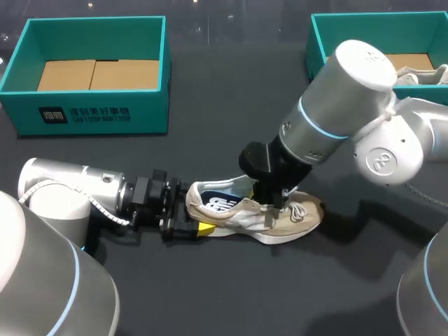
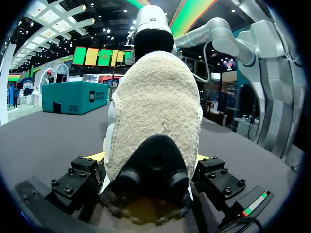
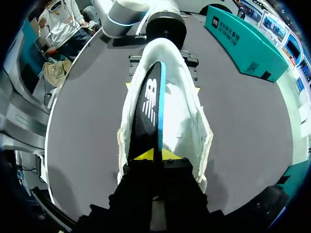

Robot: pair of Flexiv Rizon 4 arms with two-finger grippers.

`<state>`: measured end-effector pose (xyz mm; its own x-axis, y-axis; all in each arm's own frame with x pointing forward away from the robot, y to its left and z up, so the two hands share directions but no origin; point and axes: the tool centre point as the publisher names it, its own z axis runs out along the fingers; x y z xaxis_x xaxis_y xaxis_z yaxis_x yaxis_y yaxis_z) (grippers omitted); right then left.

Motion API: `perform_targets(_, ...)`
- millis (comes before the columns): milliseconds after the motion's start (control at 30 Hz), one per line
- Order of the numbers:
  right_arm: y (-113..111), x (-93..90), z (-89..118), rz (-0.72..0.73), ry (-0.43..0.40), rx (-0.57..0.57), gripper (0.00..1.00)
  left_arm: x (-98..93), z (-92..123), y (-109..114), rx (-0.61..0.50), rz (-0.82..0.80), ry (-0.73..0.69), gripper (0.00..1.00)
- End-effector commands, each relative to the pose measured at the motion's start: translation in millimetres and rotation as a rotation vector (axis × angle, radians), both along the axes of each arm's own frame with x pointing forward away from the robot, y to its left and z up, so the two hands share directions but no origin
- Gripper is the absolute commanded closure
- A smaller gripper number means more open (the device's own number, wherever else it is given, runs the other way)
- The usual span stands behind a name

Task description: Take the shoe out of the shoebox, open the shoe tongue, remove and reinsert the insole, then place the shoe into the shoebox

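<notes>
Head view: shoe (image 1: 241, 215) heel in left claw (image 1: 197, 215), insole (image 1: 222, 203) in right claw (image 1: 274, 207)

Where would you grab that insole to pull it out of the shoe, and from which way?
Pinch its thin edge near the middle, coming straight down through the open top. The insole is a flat sheet, easy to squeeze, and the shoe sits opening-up with the left hand clamping its heel, so pulling upward should free it. The right hand seems placed so.
</notes>
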<state>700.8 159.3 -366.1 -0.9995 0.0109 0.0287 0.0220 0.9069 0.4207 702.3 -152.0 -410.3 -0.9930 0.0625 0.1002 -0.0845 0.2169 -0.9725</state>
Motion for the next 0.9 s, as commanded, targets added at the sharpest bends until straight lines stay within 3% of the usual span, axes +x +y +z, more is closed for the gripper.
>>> perform_targets(33, -11, -3.3, 7, 0.024, -0.026, 0.107, 1.00, 0.9, -4, -1, 0.001, 0.002, 0.000, 1.00)
perform_targets(367, -7, 9.1, 20, 0.127, -0.068, 0.192, 1.00, 0.9, -4, -1, 0.001, 0.002, 0.000, 1.00)
perform_targets(633, 20, 17.7, 40, 0.229, -0.089, 0.166, 1.00, 0.9, -4, -1, 0.001, 0.002, 0.000, 1.00)
perform_targets(900, 41, 18.0, 47, 0.289, -0.086, 0.152, 1.00, 0.9, -4, -1, 0.001, 0.002, 0.000, 1.00)
